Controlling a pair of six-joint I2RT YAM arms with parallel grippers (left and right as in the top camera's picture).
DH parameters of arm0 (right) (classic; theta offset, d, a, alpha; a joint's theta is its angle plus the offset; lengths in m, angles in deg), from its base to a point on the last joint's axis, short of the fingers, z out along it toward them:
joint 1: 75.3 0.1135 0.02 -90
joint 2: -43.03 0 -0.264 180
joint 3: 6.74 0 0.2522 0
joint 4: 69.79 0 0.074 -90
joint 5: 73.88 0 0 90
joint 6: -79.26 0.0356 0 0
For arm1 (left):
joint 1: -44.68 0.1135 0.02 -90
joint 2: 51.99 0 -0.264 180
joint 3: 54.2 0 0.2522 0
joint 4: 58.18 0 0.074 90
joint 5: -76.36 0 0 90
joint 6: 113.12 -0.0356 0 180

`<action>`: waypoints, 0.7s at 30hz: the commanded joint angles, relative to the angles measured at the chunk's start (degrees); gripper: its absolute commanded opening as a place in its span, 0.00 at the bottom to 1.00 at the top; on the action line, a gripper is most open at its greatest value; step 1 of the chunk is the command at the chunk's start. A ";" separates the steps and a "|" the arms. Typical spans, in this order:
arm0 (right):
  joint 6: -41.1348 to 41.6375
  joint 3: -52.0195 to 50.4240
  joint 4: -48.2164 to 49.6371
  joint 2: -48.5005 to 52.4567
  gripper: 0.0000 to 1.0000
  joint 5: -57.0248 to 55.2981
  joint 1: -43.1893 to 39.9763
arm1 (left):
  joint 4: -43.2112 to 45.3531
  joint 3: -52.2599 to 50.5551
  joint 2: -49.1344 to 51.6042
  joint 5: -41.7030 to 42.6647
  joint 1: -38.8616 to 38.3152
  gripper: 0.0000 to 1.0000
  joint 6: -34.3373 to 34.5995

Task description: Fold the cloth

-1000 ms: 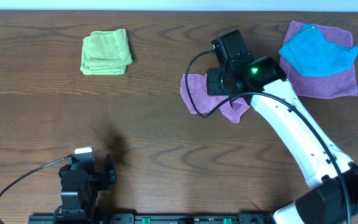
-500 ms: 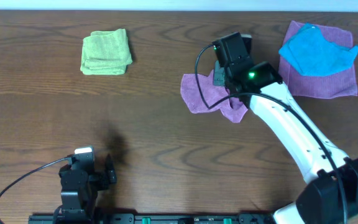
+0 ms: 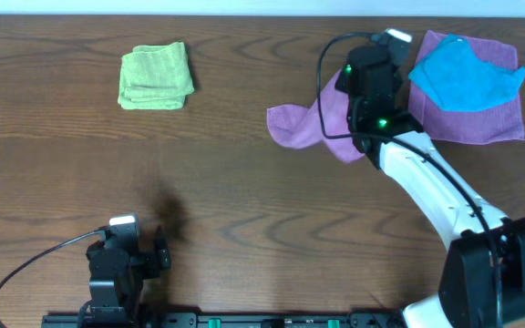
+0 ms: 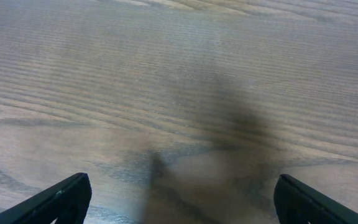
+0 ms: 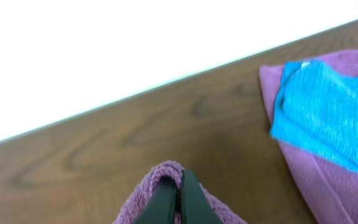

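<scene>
**Mauve fabric pinched and drawn toward the far edge**

The right claw [image 5: 179, 186] is closed almost completely, its two dark fingers pressed together on a raised ridge of the mauve-purple square microfibre cloth [image 3: 294, 128]. The wrist view shows fabric bunched around the fingertips. From that pinch the cloth trails down and to the left. Its near-left part lies on the brown wooden table [image 3: 244, 200], right of centre and towards the far edge, and the arm hides the rest.

Just to the right lies a second mauve cloth [image 3: 481, 114], spread flat, with a crumpled bright blue cloth [image 3: 463, 73] on top of it. A folded lime-green cloth [image 3: 156, 77] lies well apart at the far left. The left claw [image 4: 182, 199] hangs wide open over bare wood at the near edge and holds nothing.

The cloth looks light, soft and limp. It will likely sag and crease wherever it is unsupported, and it may drag on the wood rather than slide. An edge or corner probably gives a better hold than a mid-panel bunch, since it lets the layers fall square.

A second ago the right wrist sat over the middle of the cloth. It has since moved up and to the right, toward the far edge. The cloth has stretched out behind it, with its left corner roughly where it was. The left arm has not moved.
</scene>
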 commanded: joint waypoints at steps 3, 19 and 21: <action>-0.04 -0.35 4.20 1.53 0.23 -1.86 -1.38 | -2.16 -0.83 0.02 0.22 0.35 0.95 0.17; -0.07 -0.37 2.82 3.96 0.70 -1.77 -0.83 | -2.16 -0.83 0.02 0.22 0.35 0.95 0.17; -0.07 -0.37 3.63 5.31 0.70 -2.60 -0.92 | -2.16 -0.83 0.02 0.22 0.35 0.95 0.17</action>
